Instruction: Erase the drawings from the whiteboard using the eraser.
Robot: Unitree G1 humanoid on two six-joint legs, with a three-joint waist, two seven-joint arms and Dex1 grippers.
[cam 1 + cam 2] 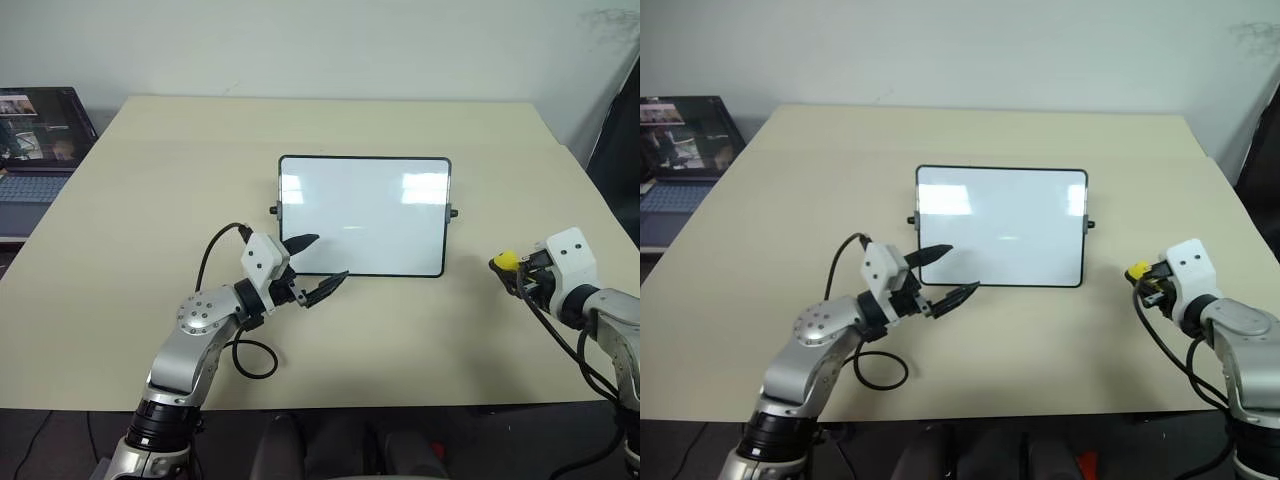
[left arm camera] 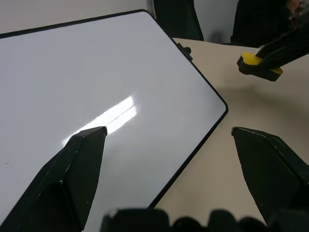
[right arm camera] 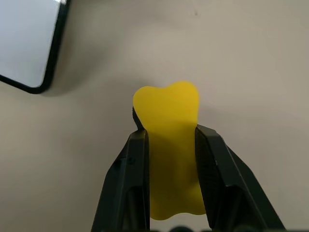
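Looking at the whiteboard (image 1: 363, 215) standing on the counter (image 1: 150, 180), you are seeing the right hand (image 1: 512, 268) pinching the yellow eraser (image 1: 506, 261) beside it, the left hand (image 1: 318, 265) spreading over its near corner.

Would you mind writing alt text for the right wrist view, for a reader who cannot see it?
The right gripper is shut on the yellow eraser, pinching it between its two black fingers above a beige table. One rounded corner of the whiteboard, glossy white with a thin black frame, stands on the table beyond, apart from the eraser.
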